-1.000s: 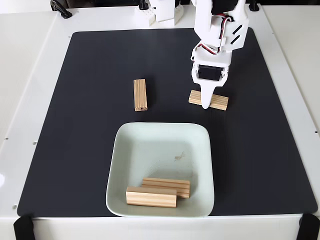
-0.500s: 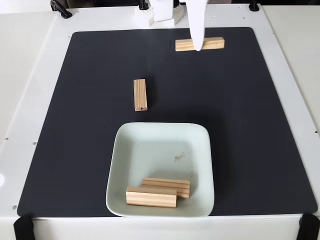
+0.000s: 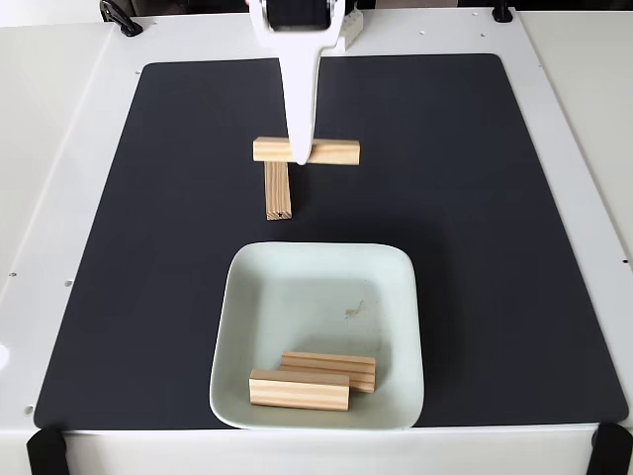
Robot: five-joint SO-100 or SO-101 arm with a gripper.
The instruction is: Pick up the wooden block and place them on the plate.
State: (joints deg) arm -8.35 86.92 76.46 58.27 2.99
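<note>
Wooden blocks are our concern here, four pale tan bars with straight grain, and we take the scene from its biggest parts down. The white table (image 3: 59, 148) carries a large black rectangular mat (image 3: 495, 247) that covers most of it in the fixed view. On the near half of the mat sits the plate (image 3: 316, 287), a pale mint-white glossy square dish with rounded corners and a small brownish speck near its middle.

The white gripper (image 3: 300, 153) reaches in from the far edge, its long finger pointing down and toward us. It is closed on one wooden block (image 3: 331, 151), held crosswise, left to right. We judge this held block to be lifted off the mat, since it overlaps the far end of another block (image 3: 278, 193) that lies on the mat pointing near to far, just beyond the plate's far left corner.

Inside the plate, near its front rim, lie two more blocks: the nearer block (image 3: 299, 390) and, just behind and touching it, the farther block (image 3: 331, 368), both lying left to right.

So we reckon the job half done: two blocks are delivered, one is in the grip and not yet over the plate, and one lies on the mat untouched. What is left for the held block is a short move toward us and a release over the plate's open far half.
</note>
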